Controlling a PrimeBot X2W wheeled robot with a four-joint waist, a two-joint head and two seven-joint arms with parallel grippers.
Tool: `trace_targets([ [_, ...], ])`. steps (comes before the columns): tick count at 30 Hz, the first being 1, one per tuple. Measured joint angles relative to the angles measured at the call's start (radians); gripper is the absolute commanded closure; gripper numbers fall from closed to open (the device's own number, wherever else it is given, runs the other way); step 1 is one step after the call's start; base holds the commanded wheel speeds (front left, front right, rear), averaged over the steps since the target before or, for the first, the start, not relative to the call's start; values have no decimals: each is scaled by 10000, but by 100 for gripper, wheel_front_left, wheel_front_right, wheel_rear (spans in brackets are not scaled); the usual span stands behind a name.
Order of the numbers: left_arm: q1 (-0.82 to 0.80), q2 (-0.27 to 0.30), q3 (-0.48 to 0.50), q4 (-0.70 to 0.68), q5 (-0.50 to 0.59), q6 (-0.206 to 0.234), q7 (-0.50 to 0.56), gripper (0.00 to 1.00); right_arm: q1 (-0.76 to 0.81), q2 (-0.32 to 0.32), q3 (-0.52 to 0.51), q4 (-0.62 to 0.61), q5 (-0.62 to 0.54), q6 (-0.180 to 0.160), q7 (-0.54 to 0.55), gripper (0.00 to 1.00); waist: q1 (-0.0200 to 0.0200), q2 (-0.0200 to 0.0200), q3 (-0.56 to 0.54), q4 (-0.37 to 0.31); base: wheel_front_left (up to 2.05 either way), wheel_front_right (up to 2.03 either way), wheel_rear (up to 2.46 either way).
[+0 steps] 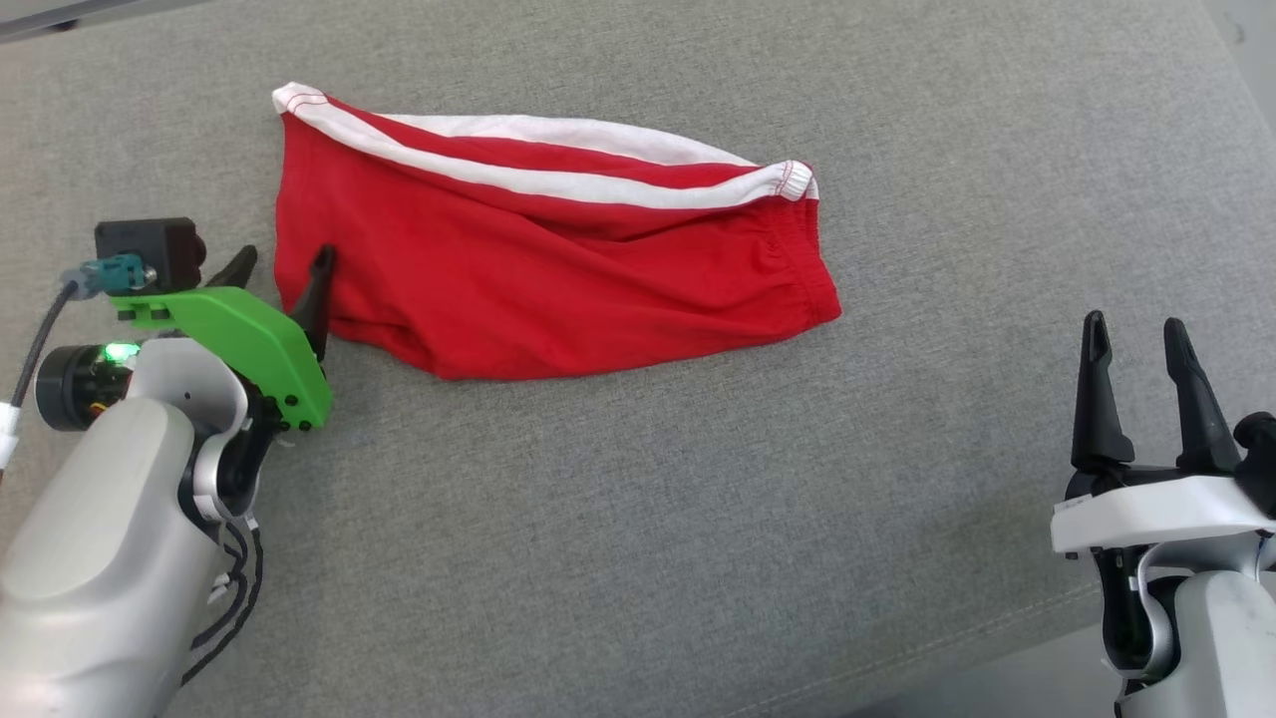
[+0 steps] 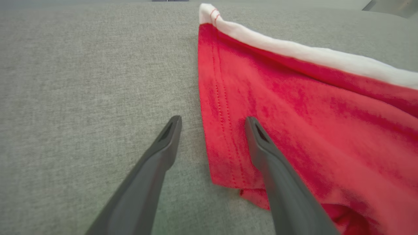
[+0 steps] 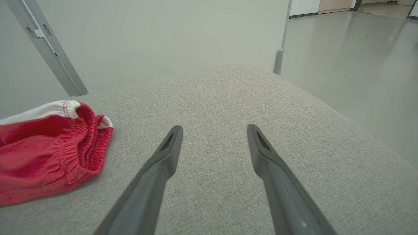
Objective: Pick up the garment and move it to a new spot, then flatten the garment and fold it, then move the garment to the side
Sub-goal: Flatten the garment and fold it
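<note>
Since the red garment point(image 1: 548, 269) is laid out on the grey cushion point(image 1: 638, 558) with its long axis running from side to side across the robot's front, its two short ends are presented to the two arms unequally. The stitched hem at the garment's left end is straddled by the left gripper point(image 1: 284, 257), whose fingers are spread: one is seen above the red cloth and the other over bare upholstery just beside the hem, with nothing pinched between them. Whether the cloth is touched by the finger above it cannot be told. The right gripper point(image 1: 1134, 324), likewise spread and empty, is found well apart from the garment's elasticated right end, on the robot's side of it. The left arm is therefore judged the nearer one, and a closing on the hem edge is what the pick-up appears to call for.
</note>
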Motion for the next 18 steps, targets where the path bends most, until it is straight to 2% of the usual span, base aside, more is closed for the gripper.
trace_targets([
  [5, -405, 61, -2, 719, -228, -98, 639, 0, -56, 10, 136, 337, 36, 0, -167, 0, 0, 0, 72, -216, 0, 0, 0],
  [11, -439, -464, 359, 978, -1546, -602, 1616, 0, 54, 13, 54, 650, 82, 0, -245, 0, 0, 0, -117, -266, 0, 0, 0],
  [15, -310, -591, 244, 1012, -1678, -755, 1858, 0, 85, 13, 61, 746, 31, 0, -268, 0, 0, 0, -220, -204, 0, 0, 0],
  [16, -275, -619, 203, 1020, -1678, -794, 1868, 45, 84, 15, 79, 765, 23, 0, -268, 0, 0, 0, -241, -185, 0, 0, 0],
  [17, -263, -658, 178, 1028, -1672, -830, 1802, 100, 84, 13, 109, 788, 17, 0, -270, 0, 0, 0, -261, -163, 0, 0, 0],
  [18, -253, -698, 182, 1034, -1664, -838, 1689, 100, 84, 17, 125, 803, -8, 0, -268, 0, 0, 0, -277, -144, 0, 0, 0],
])
